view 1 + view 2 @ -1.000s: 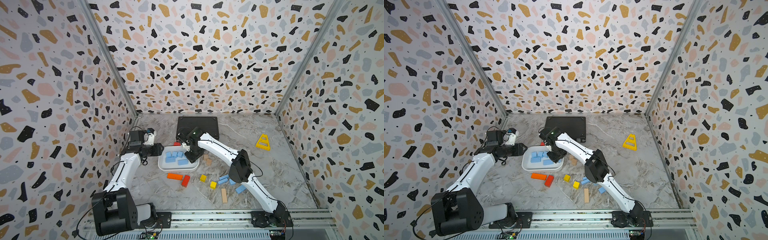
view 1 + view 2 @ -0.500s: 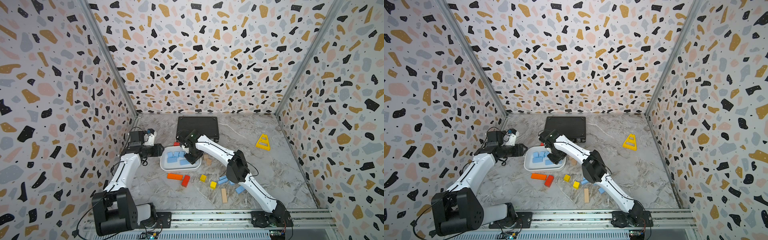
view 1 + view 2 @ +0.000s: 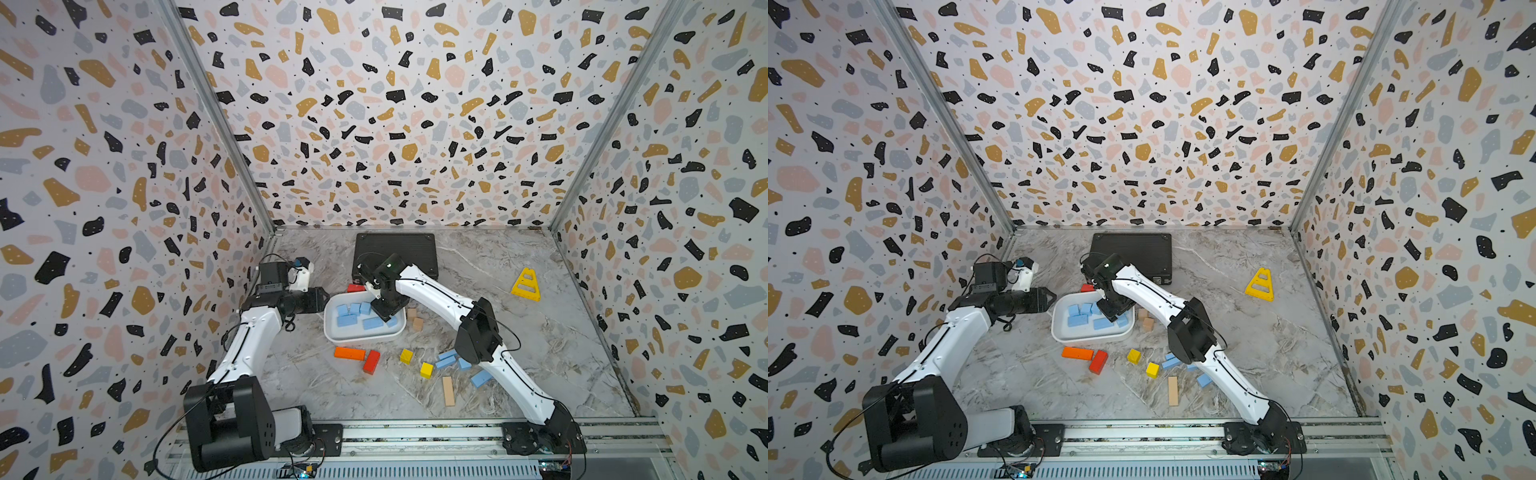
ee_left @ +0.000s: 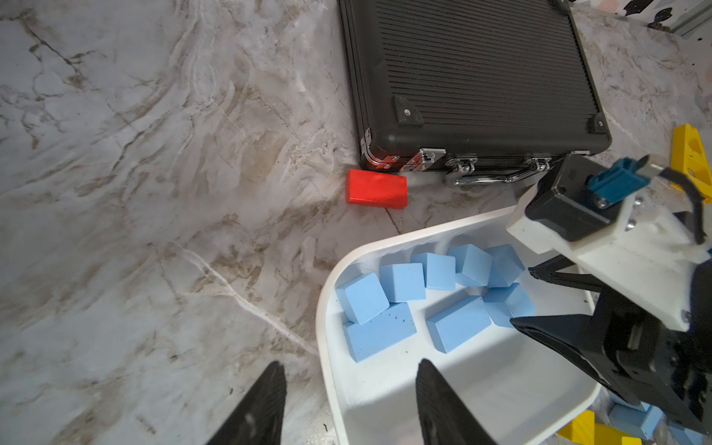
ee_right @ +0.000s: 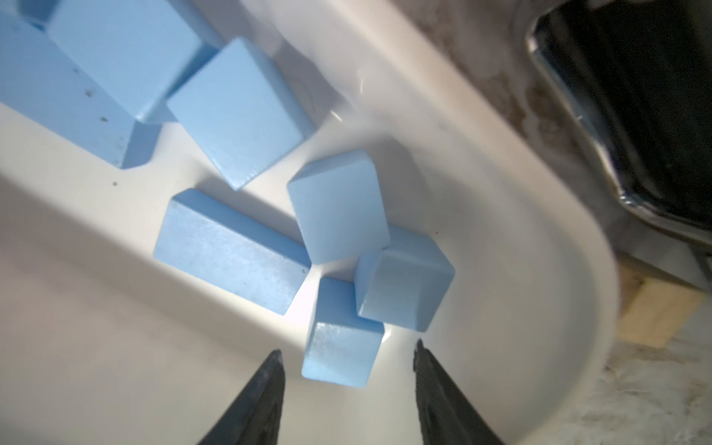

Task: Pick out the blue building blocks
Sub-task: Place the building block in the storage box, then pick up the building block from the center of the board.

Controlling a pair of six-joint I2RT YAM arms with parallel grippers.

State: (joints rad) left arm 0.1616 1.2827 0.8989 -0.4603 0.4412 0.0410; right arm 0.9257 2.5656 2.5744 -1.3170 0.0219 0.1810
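Eight or so blue building blocks (image 4: 458, 327) lie bunched in the white tray (image 4: 331, 385). They are matte, pale sky-blue and sharp-edged, some cubes and some longer bars, a few flecked with dark specks.

Going from the left in both top views, the left gripper (image 3: 324, 300) sits at the tray's left rim. Next comes the tray itself, its blocks gathered toward the far side. The right gripper (image 3: 385, 311) points down into its right end. Further right, on the desk (image 3: 316, 374), loose blue blocks (image 3: 445, 363) lie beside the right arm's elbow, which hides part of them. Two yellow cubes (image 3: 426, 370) and a tan bar (image 3: 448, 390) lie near them.

The left wrist view shows what the top views cannot. The left gripper's fingers (image 4: 269, 404) stand released and well apart, one over the desk and one over the tray's inside. The rim passes between them and touches neither. The same view shows a red block (image 4: 375, 188) lying just in front of the black case (image 4: 462, 77).

Both wrist views show the right gripper released. One blue cube (image 5: 341, 346) lies on the tray floor between the fingertips, with a gap on each side, and touches a neighbouring cube. The remaining blocks spread beyond the tips, on the side toward the left gripper.
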